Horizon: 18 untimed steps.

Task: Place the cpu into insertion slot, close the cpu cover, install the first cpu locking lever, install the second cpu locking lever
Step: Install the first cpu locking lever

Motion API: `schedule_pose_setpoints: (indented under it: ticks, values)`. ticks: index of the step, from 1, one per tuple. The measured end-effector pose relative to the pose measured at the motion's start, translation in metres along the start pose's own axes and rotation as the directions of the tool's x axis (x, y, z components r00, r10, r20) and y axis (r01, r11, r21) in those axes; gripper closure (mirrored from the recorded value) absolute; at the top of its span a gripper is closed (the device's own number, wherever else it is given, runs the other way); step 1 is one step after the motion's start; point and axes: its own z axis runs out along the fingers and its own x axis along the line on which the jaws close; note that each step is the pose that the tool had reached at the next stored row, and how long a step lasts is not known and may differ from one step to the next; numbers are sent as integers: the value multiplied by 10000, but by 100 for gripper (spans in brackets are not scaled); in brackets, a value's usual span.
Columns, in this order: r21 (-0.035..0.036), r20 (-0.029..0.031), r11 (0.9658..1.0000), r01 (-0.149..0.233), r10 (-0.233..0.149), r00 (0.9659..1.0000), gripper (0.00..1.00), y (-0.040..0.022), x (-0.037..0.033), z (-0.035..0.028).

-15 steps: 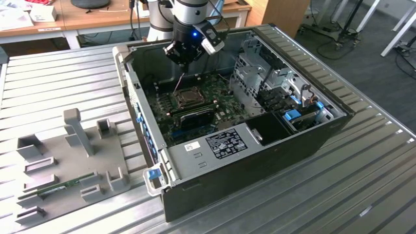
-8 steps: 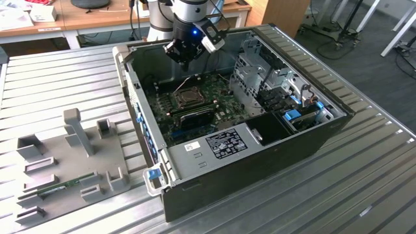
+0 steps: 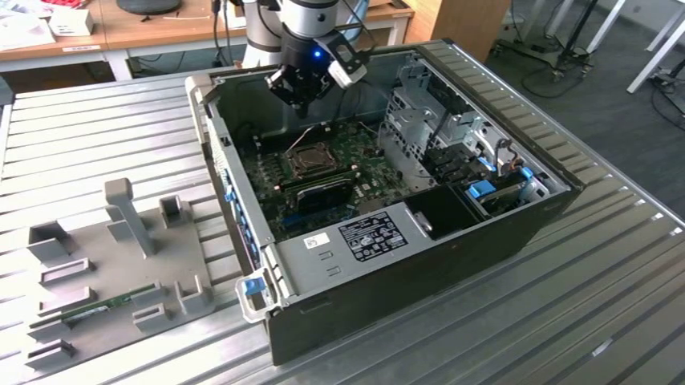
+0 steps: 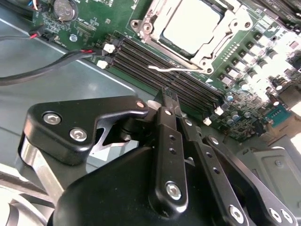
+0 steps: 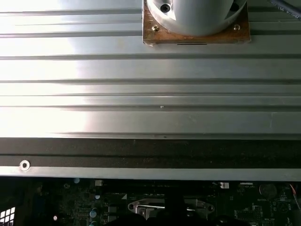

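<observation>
While the table [image 3: 96, 128] carries the open pc case [image 3: 428, 273], the pincer [image 4: 169, 96] hangs above the green board [image 4: 110, 14], tips pressed together, holding nothing. Cpu [image 4: 190, 26] sits in the insertion slot [image 3: 310, 158], cpu cover [image 4: 214, 47] down around it, wire lever [image 4: 174, 69] alongside.

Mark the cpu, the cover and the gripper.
cpu [image 4: 190, 26]: second wrist view, middle of its metal face.
cover [image 4: 218, 44]: second wrist view, one side of the frame.
gripper [image 4: 169, 96]: second wrist view, at its fingertips.
</observation>
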Motion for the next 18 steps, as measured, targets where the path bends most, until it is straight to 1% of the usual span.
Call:
schedule_pose_setpoints:
  ticks: [5,8,9,18]
  values:
    - [139,0,9999,2,-2,10000,90,-14,56,3]
    - [204,1,9998,4,-4,10000,90,-21,76,5]
    - [216,0,9998,5,-5,10000,90,-21,76,4]
    - [218,0,9998,5,-5,10000,90,-21,77,4]
